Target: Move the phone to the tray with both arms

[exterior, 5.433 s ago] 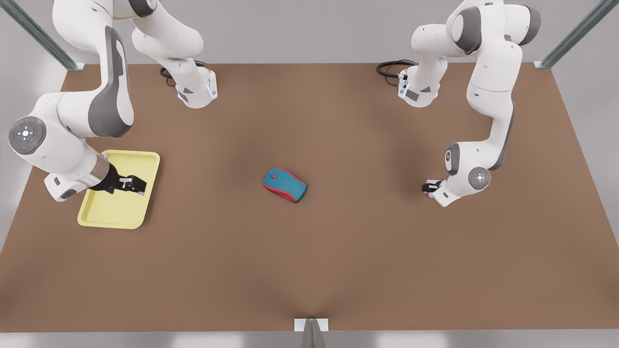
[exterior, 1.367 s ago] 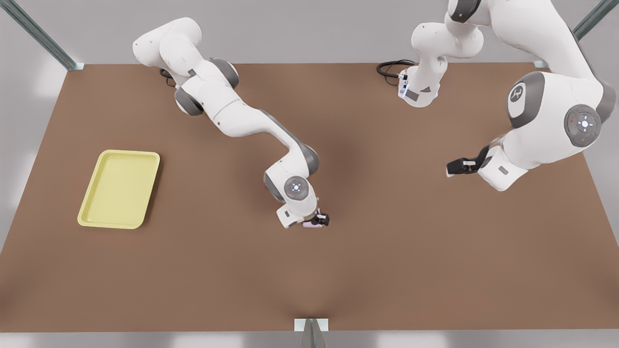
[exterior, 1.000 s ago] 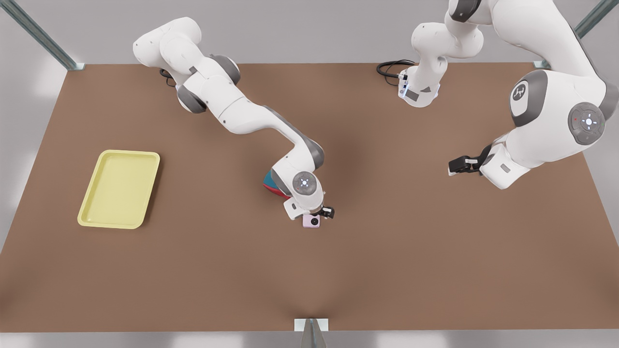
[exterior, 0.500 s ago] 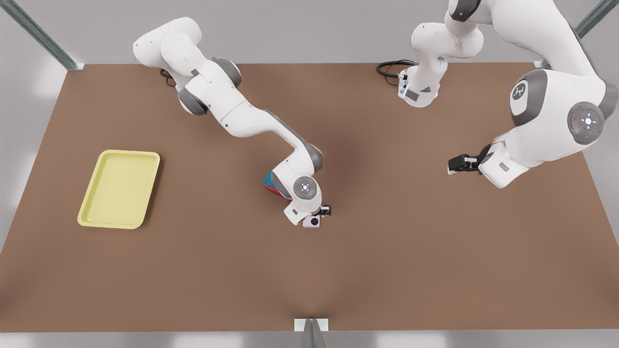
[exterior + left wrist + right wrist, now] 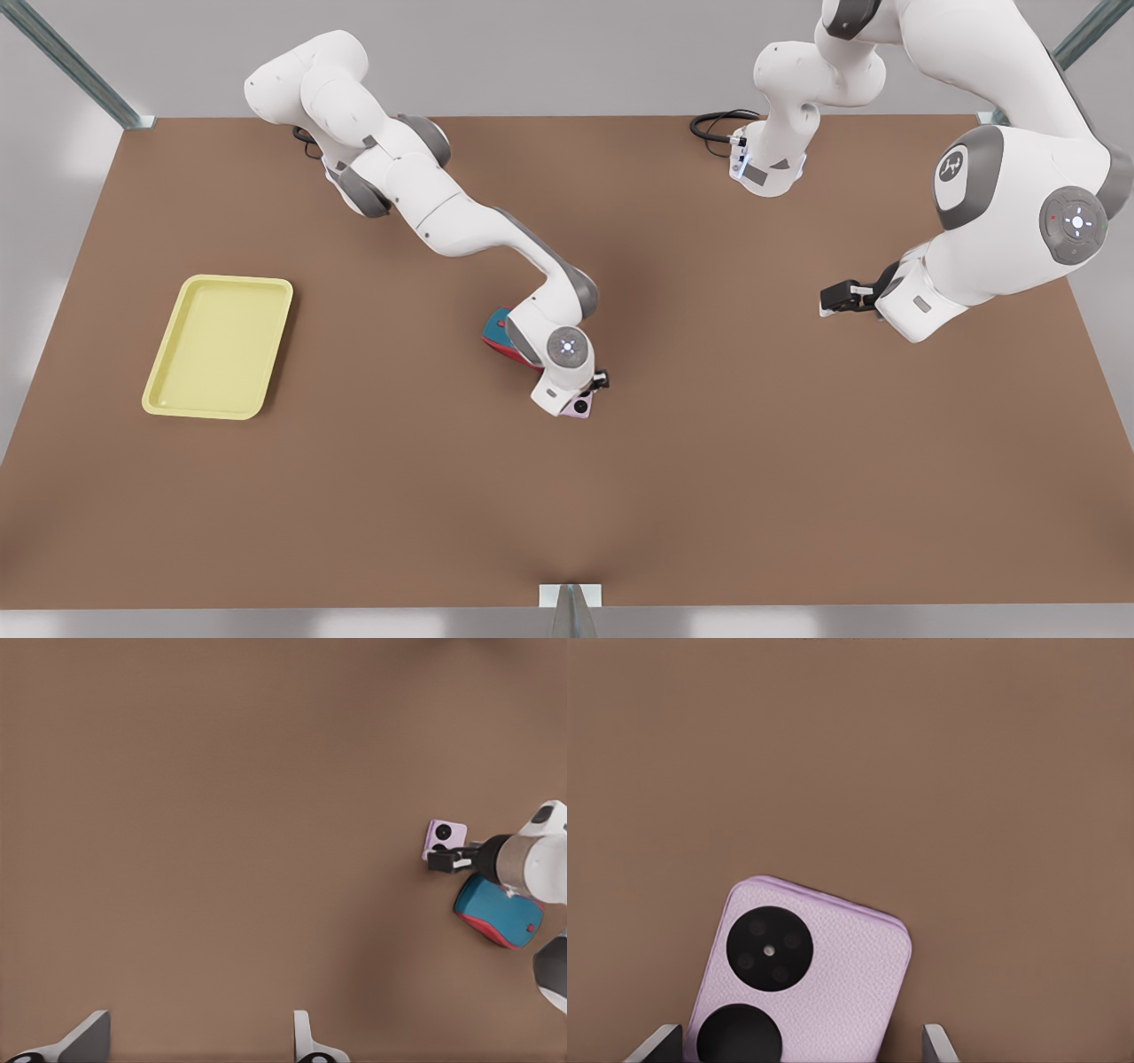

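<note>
The brown bench point(image 5: 709, 461) stands under grey walls. From the front, the phone point(image 5: 581, 408) lies flat mid-bench, well apart from the tray point(image 5: 217, 346) at that view's left. The right hand point(image 5: 592, 386) sits over it with the mouse point(image 5: 496, 328) just behind the wrist, where a careless sweep could knock it. The left hand point(image 5: 837, 297) waits at that view's right. Its wrist camera shows its fingers spread, holding nothing. The right wrist camera shows fingers wide either side of the skewed phone, apparently not touching. Closing off-centre could twist it loose.
</note>
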